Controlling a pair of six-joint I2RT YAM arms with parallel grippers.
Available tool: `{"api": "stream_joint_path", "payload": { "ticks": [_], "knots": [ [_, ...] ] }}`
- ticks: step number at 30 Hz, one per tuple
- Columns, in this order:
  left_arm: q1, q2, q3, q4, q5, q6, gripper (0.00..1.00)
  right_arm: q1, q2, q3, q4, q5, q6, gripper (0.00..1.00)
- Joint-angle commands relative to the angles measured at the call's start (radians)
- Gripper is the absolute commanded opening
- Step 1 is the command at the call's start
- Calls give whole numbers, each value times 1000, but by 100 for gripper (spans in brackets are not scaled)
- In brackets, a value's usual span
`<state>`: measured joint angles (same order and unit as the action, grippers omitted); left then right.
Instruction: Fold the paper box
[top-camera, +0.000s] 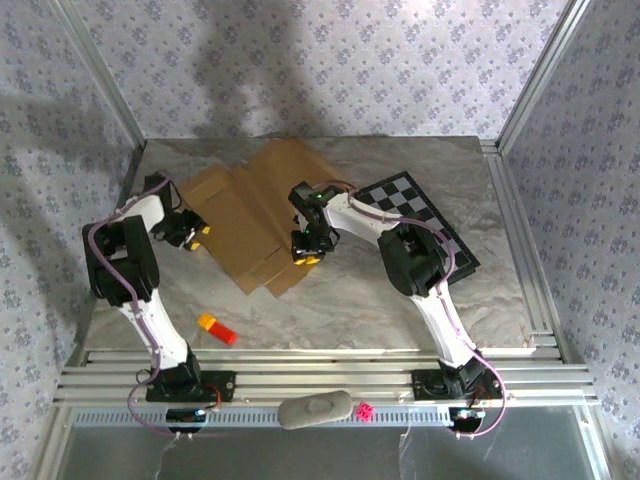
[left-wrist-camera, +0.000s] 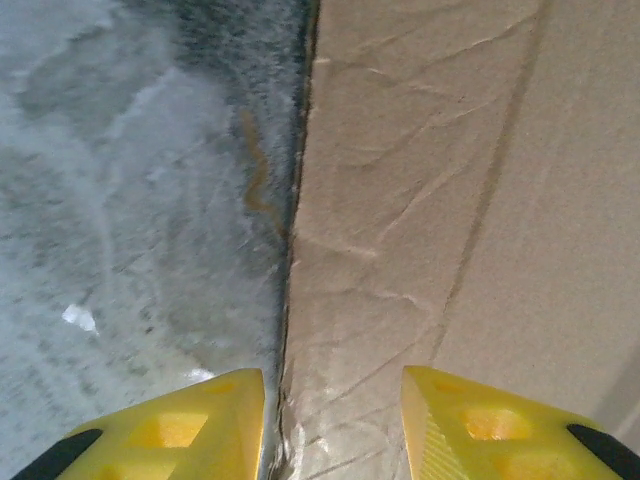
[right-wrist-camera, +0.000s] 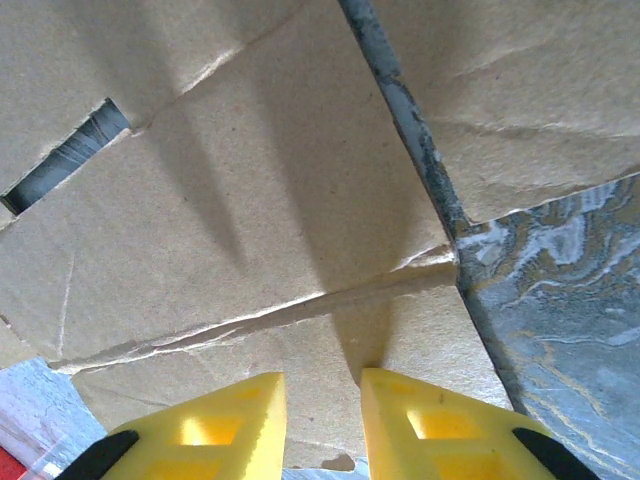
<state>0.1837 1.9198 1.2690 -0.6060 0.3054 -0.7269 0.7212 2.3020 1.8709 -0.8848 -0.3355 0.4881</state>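
The paper box (top-camera: 250, 215) is a brown cardboard sheet with creases and flaps, lying flat at the back middle of the marble table (top-camera: 380, 300). My left gripper (top-camera: 192, 234) sits low at the sheet's left edge. In the left wrist view its yellow fingers (left-wrist-camera: 200, 425) stand apart over that edge of the cardboard (left-wrist-camera: 430, 180), which lies flat beneath them. My right gripper (top-camera: 308, 252) is down on the sheet's near right part. Its fingers (right-wrist-camera: 440, 430) keep a narrow gap above a creased flap (right-wrist-camera: 250, 200), gripping nothing.
A black-and-white checkered board (top-camera: 420, 215) lies right of the cardboard, partly under the right arm. A small red and yellow piece (top-camera: 217, 328) rests near the front left. A grey lump (top-camera: 315, 409) and a pink die (top-camera: 366, 410) sit on the front rail.
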Motion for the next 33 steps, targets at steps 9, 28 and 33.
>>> {"api": "stream_joint_path", "payload": {
  "ticks": [9,28,33],
  "knots": [
    [-43,50,41,-42,-50,-15,9,-3,12,34,-58,-8,-17,28],
    [-44,-266,18,-25,34,-170,0,-48,-343,-233,262,-50,256,75],
    [-43,-306,8,-7,75,-221,0,-41,-499,-394,461,-72,512,79]
  ]
}}
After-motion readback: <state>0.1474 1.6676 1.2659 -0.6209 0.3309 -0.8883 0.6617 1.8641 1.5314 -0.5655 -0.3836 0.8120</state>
